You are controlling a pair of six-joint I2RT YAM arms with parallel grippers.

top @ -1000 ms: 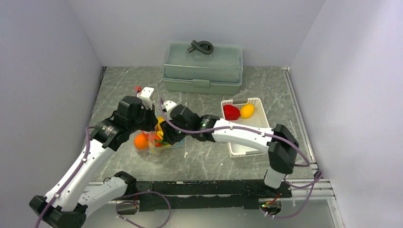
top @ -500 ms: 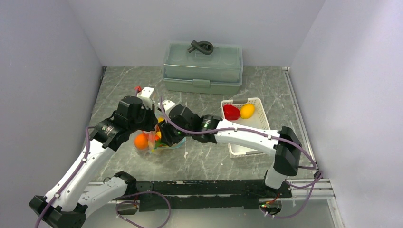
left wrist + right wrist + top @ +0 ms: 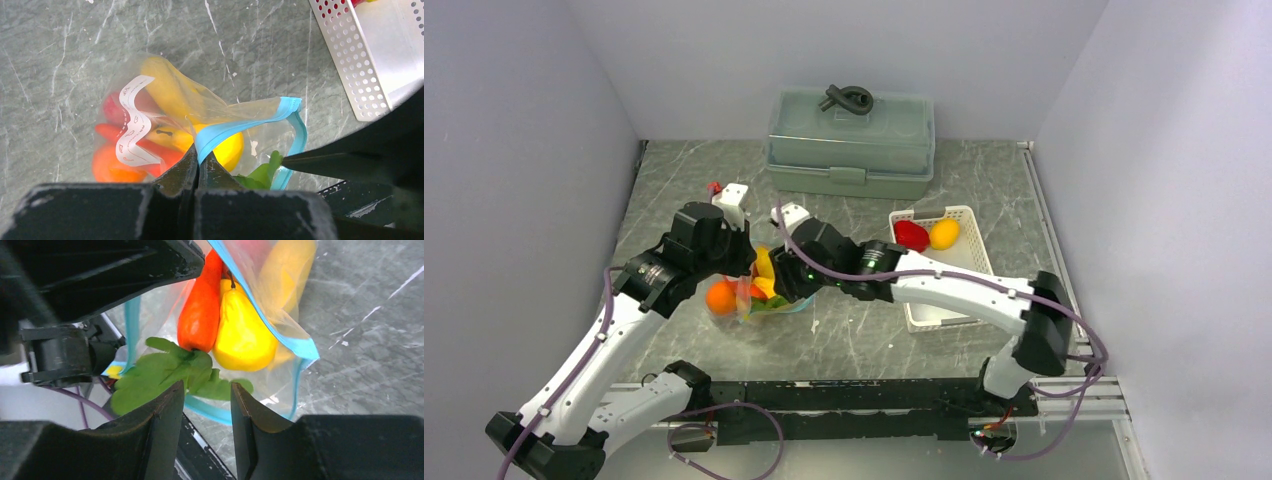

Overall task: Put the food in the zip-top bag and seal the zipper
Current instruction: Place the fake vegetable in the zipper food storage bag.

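Observation:
The clear zip-top bag lies left of centre with its mouth open. My left gripper is shut on the teal-blue zipper and holds that edge up. Inside the bag are a yellow banana, an orange fruit, an orange-red carrot with green leaves and a yellow pear. My right gripper is open and empty at the bag's mouth, its fingertips just short of the leaves. A red fruit and a yellow fruit lie in the white basket.
A grey-green lidded box stands at the back of the table. The white basket also shows in the left wrist view, just right of the bag. Both arms crowd together over the bag.
My right arm has risen a little at the bag's mouth. The left gripper and the bag have stayed put.

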